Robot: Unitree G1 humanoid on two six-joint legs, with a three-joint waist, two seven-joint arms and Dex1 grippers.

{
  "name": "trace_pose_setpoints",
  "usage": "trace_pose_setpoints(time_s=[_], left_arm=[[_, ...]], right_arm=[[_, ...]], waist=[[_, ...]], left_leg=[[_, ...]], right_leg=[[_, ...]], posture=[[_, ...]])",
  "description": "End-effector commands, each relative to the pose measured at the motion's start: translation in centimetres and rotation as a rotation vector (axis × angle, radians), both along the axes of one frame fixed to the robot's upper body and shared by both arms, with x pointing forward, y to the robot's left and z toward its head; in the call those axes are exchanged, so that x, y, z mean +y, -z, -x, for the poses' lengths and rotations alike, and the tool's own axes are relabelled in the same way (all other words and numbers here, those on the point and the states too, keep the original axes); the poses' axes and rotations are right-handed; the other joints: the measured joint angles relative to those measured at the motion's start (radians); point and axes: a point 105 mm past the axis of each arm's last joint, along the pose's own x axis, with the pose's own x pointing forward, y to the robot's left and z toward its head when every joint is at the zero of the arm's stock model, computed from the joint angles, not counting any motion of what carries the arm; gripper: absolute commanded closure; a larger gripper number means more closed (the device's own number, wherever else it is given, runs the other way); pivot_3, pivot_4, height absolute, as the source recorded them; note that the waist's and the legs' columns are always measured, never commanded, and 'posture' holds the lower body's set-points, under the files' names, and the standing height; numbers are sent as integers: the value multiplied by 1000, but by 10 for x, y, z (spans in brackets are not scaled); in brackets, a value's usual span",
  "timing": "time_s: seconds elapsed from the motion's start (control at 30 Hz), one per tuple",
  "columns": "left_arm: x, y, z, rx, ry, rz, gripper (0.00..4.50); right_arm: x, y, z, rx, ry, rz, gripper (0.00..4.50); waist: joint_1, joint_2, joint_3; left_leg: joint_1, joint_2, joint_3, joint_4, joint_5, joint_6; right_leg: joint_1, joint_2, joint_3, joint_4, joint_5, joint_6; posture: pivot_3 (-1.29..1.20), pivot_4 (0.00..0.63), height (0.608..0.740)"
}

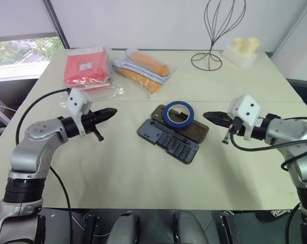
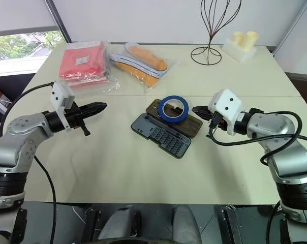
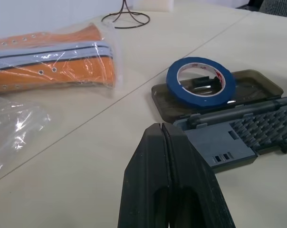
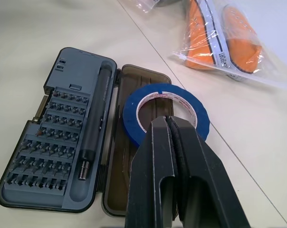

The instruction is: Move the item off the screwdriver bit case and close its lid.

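The screwdriver bit case point(image 1: 167, 141) lies open in the middle of the table, its grey-blue tray of bits toward me. Its smoky brown lid point(image 1: 196, 130) is folded flat on the far side. The item, a blue roll of tape point(image 1: 178, 114), rests flat on that lid. My left gripper point(image 1: 111, 113) hovers to the left of the case, shut and empty, pointing at it. My right gripper point(image 1: 208, 116) hovers to the right of the tape, shut and empty. In the right wrist view the tape point(image 4: 166, 114) sits just past my shut fingertips.
A red plastic-wrapped packet point(image 1: 85, 66) and a wrapped pair of orange shoes point(image 1: 143, 67) lie at the back left. A wire stand point(image 1: 214, 30) and a cream-coloured block point(image 1: 242, 51) stand at the back right. A seam point(image 1: 143, 100) crosses the table behind the case.
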Motion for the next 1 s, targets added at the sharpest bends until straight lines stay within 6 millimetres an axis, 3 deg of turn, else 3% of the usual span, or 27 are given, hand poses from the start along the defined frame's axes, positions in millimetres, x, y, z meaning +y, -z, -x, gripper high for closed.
trace_pose_setpoints(time_s=[0.03, 0.33, 0.37, 0.43, 0.5, 0.67, 0.77, 1.0], left_arm=[[-3, -20, 2, -73, 14, 8, 4500], [-5, -21, -1, -65, 3, 52, 4500], [-5, -21, -1, -64, 2, 59, 4500], [-6, -20, -1, -61, 2, 63, 4500], [-7, -19, -1, -59, 3, 63, 4500], [-6, -20, -2, -63, -2, 68, 4500], [-6, -21, -3, -66, -6, 68, 4500], [-4, -19, -1, -68, -23, 64, 4500]], right_arm=[[5, -13, 3, -54, -25, 8, 4441], [7, -15, -1, -67, -27, 6, 4441], [8, -14, -3, -71, -25, 8, 4216], [9, -10, -6, -71, -26, 33, 3586], [12, -7, -9, -70, -37, 45, 2673], [17, -3, -21, -108, -44, 102, 20], [19, 0, -30, -169, -35, 193, 20], [45, 10, -47, -348, -142, 396, 20]], waist=[[0, 0, 0], [-1, 0, 0], [0, 0, 0], [0, 0, 0], [-1, 0, 0], [-2, 0, 0], [-2, 0, 0], [-5, 0, 0]], left_leg=[[0, 0, 0, 0, 0, 0], [0, 0, 0, 0, 0, 0], [0, 0, 0, 0, 0, 0], [0, 0, 0, 0, 0, 0], [0, 0, 0, 0, 0, 0], [0, 0, 0, 0, 0, 0], [0, 0, 0, 0, 0, 0], [-1, 0, 1, 0, 3, -6]], right_leg=[[0, 0, 0, 0, 0, 0], [0, 0, 0, 0, 0, 0], [0, 0, 0, 0, 0, 0], [0, 0, 0, 0, 0, 0], [0, 0, 0, 0, 0, 0], [0, 0, 0, 0, 0, 0], [-1, 0, 0, 0, 0, 0], [-2, 0, 0, 1, 0, 0]], posture=[[0, 150, 740], [0, 150, 740], [0, 150, 740], [0, 150, 740], [0, 150, 740], [0, 150, 740], [0, 150, 740], [0, 150, 740]])
